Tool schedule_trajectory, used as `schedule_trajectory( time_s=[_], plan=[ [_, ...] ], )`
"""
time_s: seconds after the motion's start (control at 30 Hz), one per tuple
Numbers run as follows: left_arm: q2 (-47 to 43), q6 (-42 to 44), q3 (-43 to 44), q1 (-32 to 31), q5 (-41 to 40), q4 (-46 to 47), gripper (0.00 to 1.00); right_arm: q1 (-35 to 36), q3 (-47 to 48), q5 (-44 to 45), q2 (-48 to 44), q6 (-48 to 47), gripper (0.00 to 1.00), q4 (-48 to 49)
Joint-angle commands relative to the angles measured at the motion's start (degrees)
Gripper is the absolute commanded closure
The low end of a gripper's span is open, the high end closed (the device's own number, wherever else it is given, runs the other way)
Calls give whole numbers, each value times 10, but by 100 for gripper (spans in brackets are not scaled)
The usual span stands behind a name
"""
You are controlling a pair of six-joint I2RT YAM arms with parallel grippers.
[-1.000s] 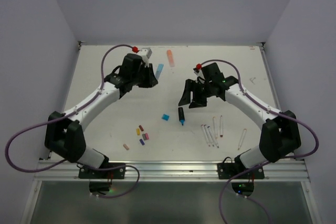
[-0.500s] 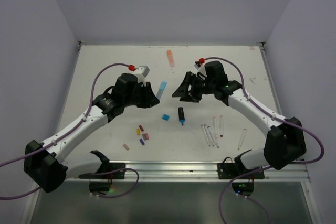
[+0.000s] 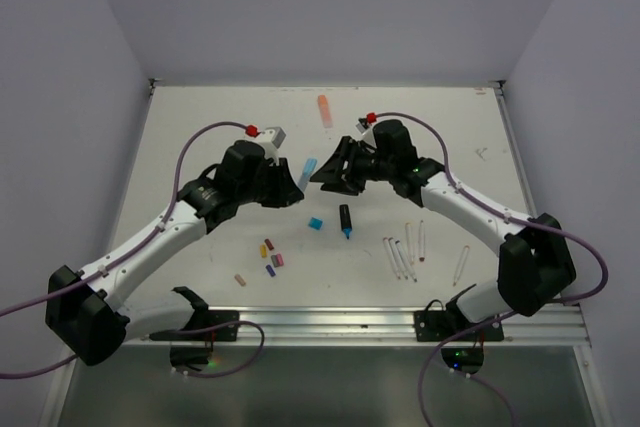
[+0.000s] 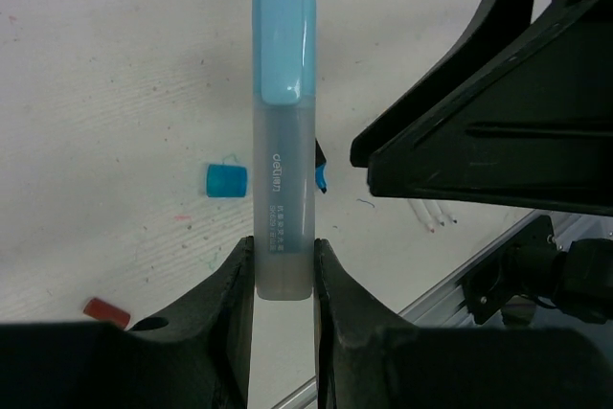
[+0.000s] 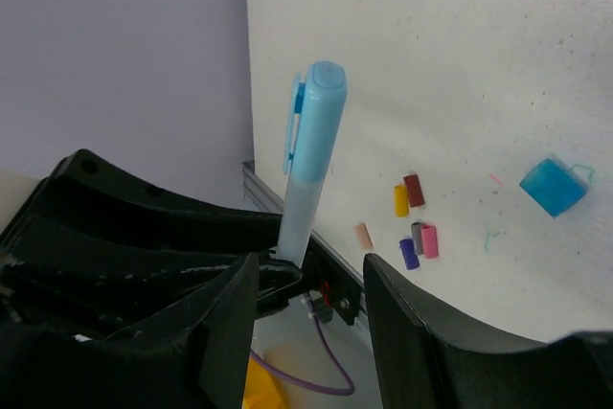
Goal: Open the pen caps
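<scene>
Change: a second ago the left gripper (image 3: 295, 187) is up by the table's (image 3: 200, 127) far side and the right gripper (image 3: 322, 175) is well apart from it. Now both meet over mid-table, and the right fingertips have closed in from half a second ago to just beside the cap (image 4: 284, 45).
Left gripper: clamped on the clear lower barrel of the highlighter (image 4: 284, 208), one finger on each side.
Right gripper: jaws apart, holding nothing. In its wrist view the cap stands beyond the gap between the fingers.
Cap: pale blue with a clip, seated on the highlighter's free end and held in the air between the two grippers.
Loose caps: a blue cap (image 3: 316, 223) lies near the black marker (image 3: 345, 220). Small caps (image 3: 270, 255) cluster towards the near left, a red cap (image 4: 105, 311) among them.
Edges: walls (image 3: 330, 7) close the left, far and right sides, and a metal rail (image 3: 330, 322) runs along the near edge.
Room: bare table lies left and far right. A salmon marker (image 3: 325, 110) lies by the far edge and pens (image 3: 403, 250) lie near right.
Writing: "deli" on the highlighter's barrel, with smaller print below it too fine to read.
</scene>
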Motion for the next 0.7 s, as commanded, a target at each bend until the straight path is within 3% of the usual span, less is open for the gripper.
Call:
schedule_trajectory(
  time_s=[0.0, 0.67],
  plan=[
    [2, -5, 33, -4, -6, 2, 100, 17, 23, 21, 18, 26, 49, 31],
    [4, 0, 35, -5, 4, -1, 100, 44, 32, 44, 59, 51, 55, 89]
  ],
)
